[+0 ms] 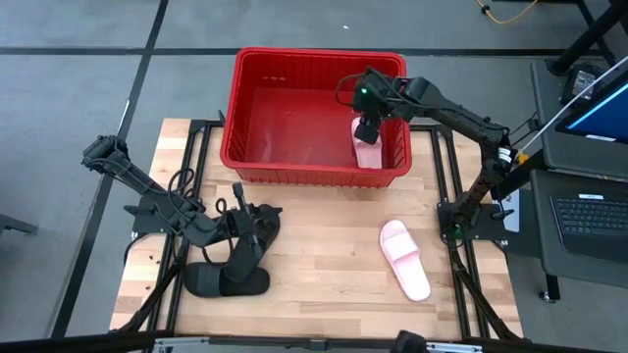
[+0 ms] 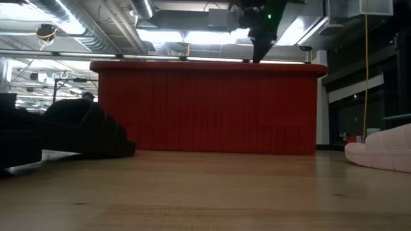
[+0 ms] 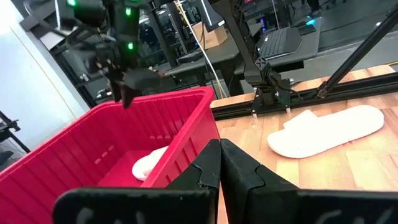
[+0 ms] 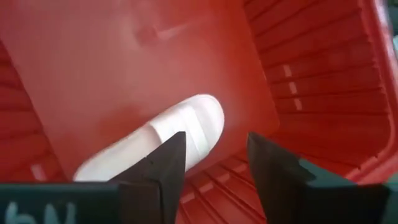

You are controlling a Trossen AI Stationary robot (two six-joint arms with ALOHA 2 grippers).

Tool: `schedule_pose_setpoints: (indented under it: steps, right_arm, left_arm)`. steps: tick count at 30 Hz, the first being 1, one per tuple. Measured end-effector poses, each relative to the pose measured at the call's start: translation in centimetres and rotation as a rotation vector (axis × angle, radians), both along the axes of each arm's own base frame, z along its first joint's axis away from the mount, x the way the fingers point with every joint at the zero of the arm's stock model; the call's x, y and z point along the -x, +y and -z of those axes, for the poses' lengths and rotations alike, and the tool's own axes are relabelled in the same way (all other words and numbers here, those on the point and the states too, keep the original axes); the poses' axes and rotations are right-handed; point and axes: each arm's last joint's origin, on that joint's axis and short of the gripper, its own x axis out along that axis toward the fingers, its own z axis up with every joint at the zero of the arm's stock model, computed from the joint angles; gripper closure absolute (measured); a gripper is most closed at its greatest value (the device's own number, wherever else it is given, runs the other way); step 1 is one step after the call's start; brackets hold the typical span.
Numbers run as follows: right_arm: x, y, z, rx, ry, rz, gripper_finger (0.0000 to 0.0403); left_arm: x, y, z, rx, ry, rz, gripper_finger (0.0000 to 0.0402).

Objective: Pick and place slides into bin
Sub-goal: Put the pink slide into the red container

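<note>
The red bin [image 1: 294,74] stands at the table's far middle. One pink slide [image 1: 368,152] lies on the bin's floor by its right wall; it also shows in the right wrist view [image 4: 180,127]. My right gripper [image 4: 214,146] is open just above that slide, over the bin's rim [image 2: 260,45], and touches nothing. The second pink slide [image 1: 404,257] lies sole down on the table at the near right. Two black slides [image 1: 231,279] lie at the near left. My left gripper [image 3: 222,152] is shut, right over them [image 1: 257,227]. My left gripper is shut and stands over the black slides. Its dark fingers and the dark slides run together in the high view, and its own wrist view shows nothing between the fingers. I cannot tell whether it touches a slide.
The bin's ribbed near wall [image 2: 205,109] stands between the table's front and the slide inside. Bare wood lies between the black slides and the pink slide on the table. Black frame rails run along both table sides [image 1: 446,211].
</note>
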Motion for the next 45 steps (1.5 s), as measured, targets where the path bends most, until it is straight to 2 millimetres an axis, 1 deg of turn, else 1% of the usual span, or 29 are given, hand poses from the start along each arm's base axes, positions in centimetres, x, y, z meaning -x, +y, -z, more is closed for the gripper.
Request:
schedule_pose_setpoints:
  steps: [2, 4, 8, 9, 12, 15, 18, 22, 24, 27, 31, 34, 36, 41, 45]
  right_arm:
    - [0.2, 0.7, -1.1, -0.01, -0.004, 0.0, 0.0252]
    - [0.3, 1.7, -2.3, -0.014, -0.012, -0.033, 0.0282]
    - [0.2, 4.0, -4.4, -0.009, -0.053, -0.092, 0.0377]
    - [0.1, 4.6, -5.0, -0.007, -0.071, -0.103, 0.0389]
    - [0.0, 6.4, -6.6, 0.01, -0.123, -0.154, 0.0392]
    - [-0.1, 8.2, -7.7, 0.019, -0.156, -0.21, 0.0398]
    - [0.0, 10.1, -8.2, 0.008, -0.184, -0.247, 0.0399]
    - [0.7, 12.6, -8.5, -0.032, -0.236, -0.26, 0.0399]
    - [0.9, 14.0, -8.3, -0.056, -0.247, -0.271, 0.04]
    - [1.0, 16.0, -7.0, -0.079, -0.249, -0.295, 0.0401]
    - [1.7, 18.7, -3.8, -0.055, -0.227, -0.276, 0.0401]
    - [2.7, 20.8, -1.3, -0.095, -0.254, -0.284, 0.0401]
    - [3.5, 22.2, -0.1, -0.116, -0.27, -0.319, 0.0401]
    - [6.1, 24.9, 1.6, -0.207, -0.279, -0.4, 0.0402]
    - [7.7, 26.2, 2.0, -0.309, -0.275, -0.43, 0.0399]
  left_arm:
    - [0.0, 0.0, 0.0, 0.0, 0.0, 0.0, 0.04]
    - [0.0, 0.0, 0.0, 0.006, -0.003, -0.001, 0.04]
    - [0.0, 0.0, -0.1, 0.017, -0.017, -0.001, 0.04]
    - [0.0, 0.0, -0.2, 0.024, -0.028, -0.001, 0.04]
    - [0.0, 0.0, -0.4, 0.035, -0.047, -0.001, 0.04]
    - [-0.1, 0.0, -0.6, 0.046, -0.063, -0.002, 0.04]
    - [-0.1, 0.0, -0.6, 0.048, -0.066, -0.001, 0.04]
    - [0.0, -0.1, -0.6, 0.065, -0.074, 0.001, 0.04]
    - [0.0, -0.1, -0.6, 0.071, -0.076, 0.001, 0.04]
    - [0.0, -0.1, -0.6, 0.071, -0.076, 0.001, 0.04]
    - [0.0, -0.1, -0.6, 0.072, -0.076, 0.001, 0.04]
    - [0.0, -0.1, -0.6, 0.072, -0.076, 0.001, 0.04]
    - [0.0, -0.1, -0.6, 0.072, -0.076, 0.001, 0.04]
    - [0.0, -0.1, -0.6, 0.076, -0.078, 0.001, 0.04]
    - [0.0, -0.1, -0.6, 0.087, -0.083, -0.001, 0.04]
